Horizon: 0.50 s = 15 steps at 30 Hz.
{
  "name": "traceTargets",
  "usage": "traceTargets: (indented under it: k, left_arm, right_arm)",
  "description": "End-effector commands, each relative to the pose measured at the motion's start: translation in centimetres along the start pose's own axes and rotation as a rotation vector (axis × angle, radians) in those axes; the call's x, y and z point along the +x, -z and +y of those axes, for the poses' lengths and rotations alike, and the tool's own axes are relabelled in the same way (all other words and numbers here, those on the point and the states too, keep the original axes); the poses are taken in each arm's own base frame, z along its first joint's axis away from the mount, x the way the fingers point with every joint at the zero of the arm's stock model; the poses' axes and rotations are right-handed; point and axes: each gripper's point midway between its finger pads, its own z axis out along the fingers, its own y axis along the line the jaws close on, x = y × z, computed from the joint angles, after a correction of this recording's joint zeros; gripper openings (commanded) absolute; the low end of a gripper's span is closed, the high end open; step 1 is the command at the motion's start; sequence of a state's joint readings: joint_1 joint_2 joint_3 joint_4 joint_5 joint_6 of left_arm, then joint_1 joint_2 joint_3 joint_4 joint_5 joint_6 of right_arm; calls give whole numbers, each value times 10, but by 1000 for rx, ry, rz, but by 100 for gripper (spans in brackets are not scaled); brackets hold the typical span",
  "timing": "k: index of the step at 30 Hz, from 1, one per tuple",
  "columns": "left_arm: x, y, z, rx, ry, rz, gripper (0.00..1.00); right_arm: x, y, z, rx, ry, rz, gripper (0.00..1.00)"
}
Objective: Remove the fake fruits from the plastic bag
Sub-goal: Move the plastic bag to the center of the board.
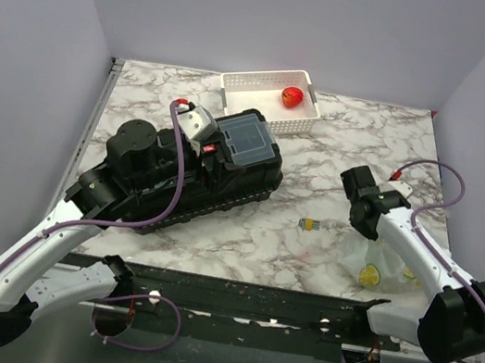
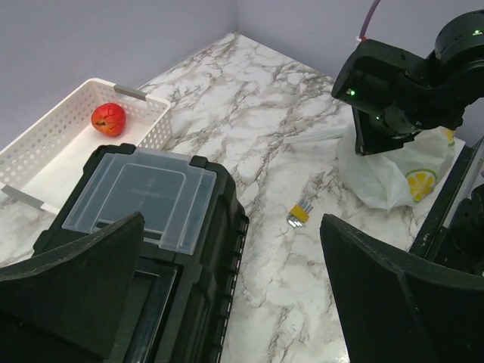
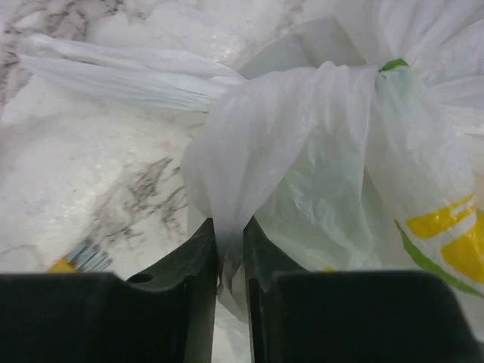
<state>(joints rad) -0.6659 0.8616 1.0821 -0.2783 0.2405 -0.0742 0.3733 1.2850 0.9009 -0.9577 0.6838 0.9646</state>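
Note:
The thin white plastic bag (image 1: 385, 261) lies at the table's near right, and a yellow-green lemon-slice shape (image 1: 369, 275) shows on it. My right gripper (image 3: 231, 234) is shut on a bunched fold of the bag (image 3: 318, 151) at its left side. It also shows in the left wrist view (image 2: 378, 144), over the bag (image 2: 393, 178). My left gripper (image 2: 231, 223) is open and empty, above the right edge of the black toolbox (image 2: 144, 249). A red fake fruit (image 1: 291, 97) lies in the white perforated basket (image 1: 250, 84). What is inside the bag is hidden.
The black toolbox (image 1: 227, 165) lies across the table's left middle, and my left gripper (image 1: 208, 138) hovers over it. A small yellow hex-key set (image 1: 310, 224) lies on the marble between the toolbox and the bag. The basket stands against the back wall.

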Motion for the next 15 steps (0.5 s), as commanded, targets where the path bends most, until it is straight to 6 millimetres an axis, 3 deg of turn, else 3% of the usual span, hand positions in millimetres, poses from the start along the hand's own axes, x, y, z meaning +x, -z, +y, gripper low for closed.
traceTargets:
  k: [1,3,10,15]
  left_arm:
    - [3,-1,1,-8,-13,1,99]
    - [5,-3,0,-5,-12,9,99]
    - [8,-5,2,-8,-9,19,99]
    - [11,-9,1,-1,-2,34,99]
  right_arm:
    - [-10,16,30,-197,-6,-6,8]
    - [-5,23,40,-284,-2,17,1]
    - [30,51,77,-557,43,144,1]
    - [55,113,120,-850,110,159,1]
